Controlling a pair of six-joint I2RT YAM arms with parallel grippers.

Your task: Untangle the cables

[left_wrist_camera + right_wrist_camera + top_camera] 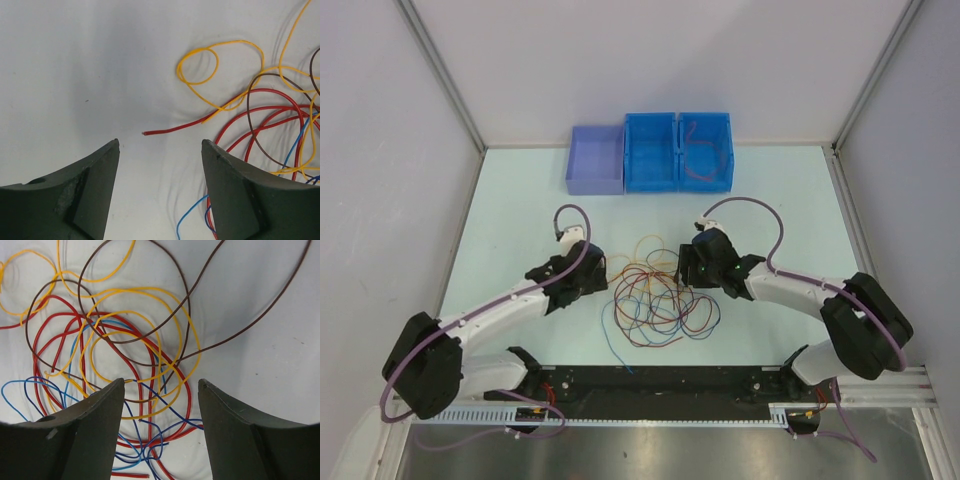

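A tangled heap of thin cables (658, 296) in red, yellow, brown and blue lies on the table between the two arms. My left gripper (603, 271) is open and empty at the heap's left edge; in its wrist view (160, 142) a loose red cable end (145, 133) lies just ahead of the jaws, with a yellow loop (200, 62) beyond. My right gripper (684, 268) is open and empty over the heap's upper right; its wrist view (160, 381) shows red, yellow, brown and dark blue strands (150, 405) crossing between the jaws.
Three bins stand at the back: a purple one (595, 160) and two blue ones (650, 152); the right blue bin (706, 150) holds one cable. A light blue strand (612, 345) trails toward the black front rail (660, 385).
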